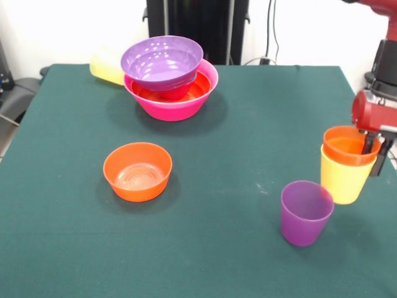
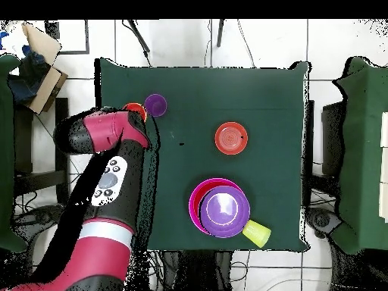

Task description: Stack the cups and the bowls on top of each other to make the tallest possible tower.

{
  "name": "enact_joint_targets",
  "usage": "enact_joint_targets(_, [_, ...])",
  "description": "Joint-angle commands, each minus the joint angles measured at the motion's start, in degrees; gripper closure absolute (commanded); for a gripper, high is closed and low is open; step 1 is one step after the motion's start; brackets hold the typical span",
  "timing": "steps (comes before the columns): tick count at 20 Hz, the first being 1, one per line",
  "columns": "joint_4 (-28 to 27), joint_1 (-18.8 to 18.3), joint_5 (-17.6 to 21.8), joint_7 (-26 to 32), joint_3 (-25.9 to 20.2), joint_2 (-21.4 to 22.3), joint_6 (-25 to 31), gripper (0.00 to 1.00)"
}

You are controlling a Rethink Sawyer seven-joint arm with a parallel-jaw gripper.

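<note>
The gripper (image 1: 374, 148) is clamped on the rim of an orange cup (image 1: 349, 145) that sits inside a yellow cup (image 1: 344, 176), at one side of the green surface (image 1: 223, 186); a purple cup (image 1: 304, 212) stands just beside them; the tower (image 1: 170, 77) stands well apart, a purple bowl (image 1: 161, 61) tilted in the pink bowl (image 1: 180, 107); another yellow cup (image 1: 107, 67) lies beside it; a small orange bowl (image 1: 138, 171) sits alone.

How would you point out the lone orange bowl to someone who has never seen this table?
Start at the green table and find the big pink bowl with a purple bowl stacked in it. The orange bowl sits nearer the camera, alone and empty, with nothing touching it.
</note>
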State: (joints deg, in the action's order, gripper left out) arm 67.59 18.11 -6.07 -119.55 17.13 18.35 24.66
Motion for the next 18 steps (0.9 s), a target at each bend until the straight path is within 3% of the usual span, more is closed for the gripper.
enact_joint_targets(1, [5.39,-1.54,0.02,-2.43,-6.77,4.13,6.88,1.00])
enact_joint_targets(9, [8.89,-2.37,0.72,0.69,-6.34,11.53,13.12,1.00])
enact_joint_targets(18, [6.94,-3.82,1.76,2.48,-6.62,13.50,17.71,1.00])
